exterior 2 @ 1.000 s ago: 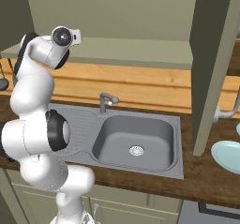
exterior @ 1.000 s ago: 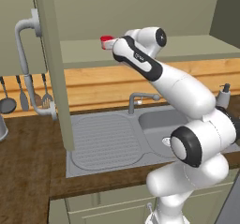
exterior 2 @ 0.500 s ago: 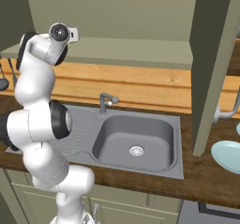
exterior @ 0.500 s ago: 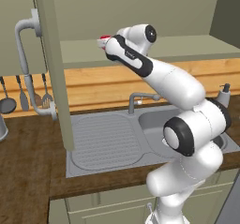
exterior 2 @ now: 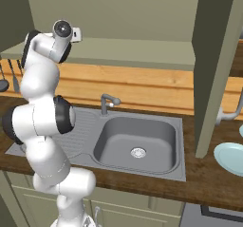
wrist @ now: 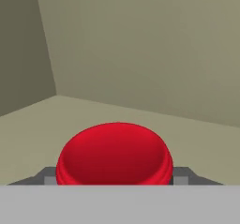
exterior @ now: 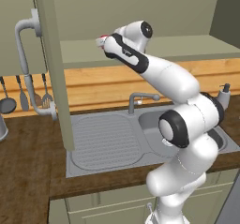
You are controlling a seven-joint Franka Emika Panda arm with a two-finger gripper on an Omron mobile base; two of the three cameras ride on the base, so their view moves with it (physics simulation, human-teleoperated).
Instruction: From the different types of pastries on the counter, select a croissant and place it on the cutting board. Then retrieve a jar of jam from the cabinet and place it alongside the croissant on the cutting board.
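1. Left base view: the white arm reaches up into the open olive-grey wall cabinet (exterior: 140,12). The end effector (exterior: 104,41) sits at about 11 o'clock from the grey steel sink (exterior: 154,124), just above the cabinet's shelf floor. A sliver of the red-lidded small jam jar (exterior: 101,37) shows at its tip. The open cabinet door (exterior: 54,63) with its curved grey tubular handle (exterior: 26,54) stands at 9 o'clock of the arm. The dark brown wood-grain worktop (exterior: 28,167) lies below.
2. Right base view: the arm's wrist is raised at 10 o'clock of the sink, in front of the cabinet shelf. A round light blue plate (exterior 2: 230,158) rests on the worktop at 3 o'clock of the sink.
3. Hand view: the jar's red lid fills the low centre, a grey fingertip (wrist: 182,175) touching each side, so the end effector pinches the jar inside the cabinet.
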